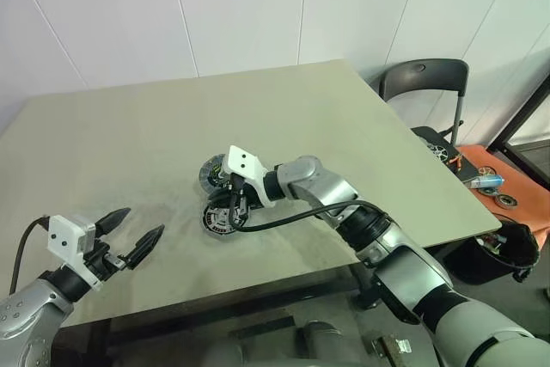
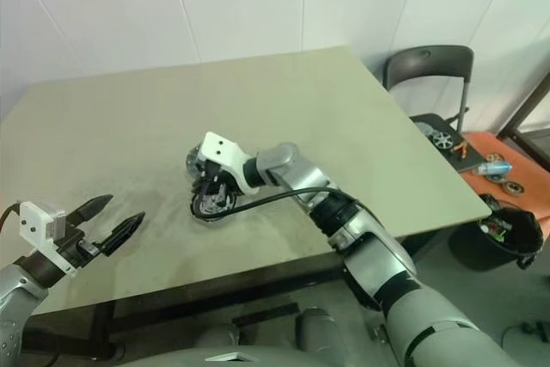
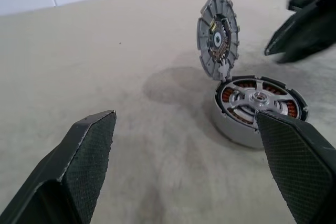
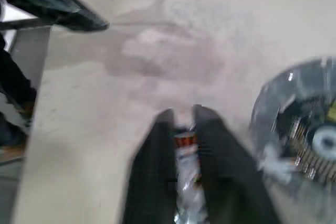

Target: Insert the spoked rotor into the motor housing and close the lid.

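Resting on the grey-green tabletop (image 1: 344,118), the round low motor housing (image 3: 260,109) with copper-orange windings has its flat grey metal lid (image 3: 218,38) standing open on edge at its rim. Silver spokes show inside the housing. Just above it, the right gripper (image 4: 182,121) has its black fingers drawn together. Near the table's front edge, well apart, the left gripper (image 1: 133,234) holds its fingers wide

Workshop or lab: bare table (image 1: 258,100), white panel wall (image 1: 241,6), parts-strewn bench (image 1: 494,182).
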You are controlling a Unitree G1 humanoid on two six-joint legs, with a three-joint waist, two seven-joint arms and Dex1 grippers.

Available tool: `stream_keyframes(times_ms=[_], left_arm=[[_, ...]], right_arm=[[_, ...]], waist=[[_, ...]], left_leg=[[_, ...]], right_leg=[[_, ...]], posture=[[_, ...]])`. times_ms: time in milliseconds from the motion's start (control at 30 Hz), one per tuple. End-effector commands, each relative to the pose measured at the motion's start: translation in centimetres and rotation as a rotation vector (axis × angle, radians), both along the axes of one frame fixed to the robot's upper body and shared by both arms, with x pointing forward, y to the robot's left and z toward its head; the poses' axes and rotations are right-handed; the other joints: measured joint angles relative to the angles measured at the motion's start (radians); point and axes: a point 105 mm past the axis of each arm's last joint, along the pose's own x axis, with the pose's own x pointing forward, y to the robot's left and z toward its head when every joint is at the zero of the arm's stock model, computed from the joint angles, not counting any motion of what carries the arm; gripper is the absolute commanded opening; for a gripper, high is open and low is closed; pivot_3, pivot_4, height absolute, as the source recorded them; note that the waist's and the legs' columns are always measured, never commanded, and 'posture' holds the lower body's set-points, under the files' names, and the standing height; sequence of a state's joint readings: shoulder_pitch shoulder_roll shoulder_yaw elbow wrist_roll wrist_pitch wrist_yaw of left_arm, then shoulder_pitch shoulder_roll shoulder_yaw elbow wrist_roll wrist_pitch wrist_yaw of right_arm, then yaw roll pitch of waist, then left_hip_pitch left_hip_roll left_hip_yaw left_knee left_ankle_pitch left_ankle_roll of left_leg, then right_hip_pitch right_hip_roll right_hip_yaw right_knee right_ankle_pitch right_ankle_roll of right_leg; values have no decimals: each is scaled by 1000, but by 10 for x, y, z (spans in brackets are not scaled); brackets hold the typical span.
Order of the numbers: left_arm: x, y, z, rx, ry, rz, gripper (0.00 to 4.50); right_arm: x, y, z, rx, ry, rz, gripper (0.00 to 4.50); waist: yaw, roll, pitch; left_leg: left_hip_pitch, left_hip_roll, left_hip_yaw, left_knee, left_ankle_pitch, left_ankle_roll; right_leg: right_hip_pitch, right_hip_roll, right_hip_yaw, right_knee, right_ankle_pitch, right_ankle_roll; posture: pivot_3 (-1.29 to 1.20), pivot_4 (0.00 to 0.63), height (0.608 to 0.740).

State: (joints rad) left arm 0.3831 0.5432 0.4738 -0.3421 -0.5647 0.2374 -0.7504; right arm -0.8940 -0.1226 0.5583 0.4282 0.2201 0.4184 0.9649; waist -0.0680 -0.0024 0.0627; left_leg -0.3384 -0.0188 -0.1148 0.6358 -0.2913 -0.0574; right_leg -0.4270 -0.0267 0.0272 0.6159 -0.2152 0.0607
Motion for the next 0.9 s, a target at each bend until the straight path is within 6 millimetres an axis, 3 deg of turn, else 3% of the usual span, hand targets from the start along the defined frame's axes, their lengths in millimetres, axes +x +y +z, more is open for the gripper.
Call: stream_keyframes(times_ms=[33,433,567,633,767,900], left_arm=[[2,-10,16,16,-51,-22,4500],[3,-24,29,6,-55,-14,4500],[1,-25,28,-5,-40,-11,4500],[0,-25,28,-2,-38,-11,4500],[0,-26,32,-10,-44,-7,4500],[-5,-28,27,-12,-25,-19,4500]], right_arm=[[6,8,14,36,-41,13,24],[17,3,-21,-43,79,-72,24],[9,-18,-66,-247,106,-58,24],[9,-22,-74,-289,102,-61,24],[11,-10,-44,-198,122,-29,24],[19,-8,-1,-169,-33,72,24]], waist=[[-1,0,0],[-2,0,0],[-2,0,0],[-2,2,-3],[-2,0,-6],[-3,0,-6]], left_leg=[[0,0,0,0,0,0],[1,0,0,-1,0,0],[1,0,0,-1,0,0],[2,0,1,-1,0,0],[5,0,0,-1,0,0],[4,0,0,2,0,0]], right_leg=[[0,0,0,0,0,0],[0,0,0,1,0,0],[0,0,0,1,0,0],[0,0,1,1,0,0],[4,0,1,2,0,-1],[4,0,1,3,0,-1]], posture=[[0,0,740],[0,0,740],[0,0,740],[0,0,740],[0,0,740],[0,0,740]])
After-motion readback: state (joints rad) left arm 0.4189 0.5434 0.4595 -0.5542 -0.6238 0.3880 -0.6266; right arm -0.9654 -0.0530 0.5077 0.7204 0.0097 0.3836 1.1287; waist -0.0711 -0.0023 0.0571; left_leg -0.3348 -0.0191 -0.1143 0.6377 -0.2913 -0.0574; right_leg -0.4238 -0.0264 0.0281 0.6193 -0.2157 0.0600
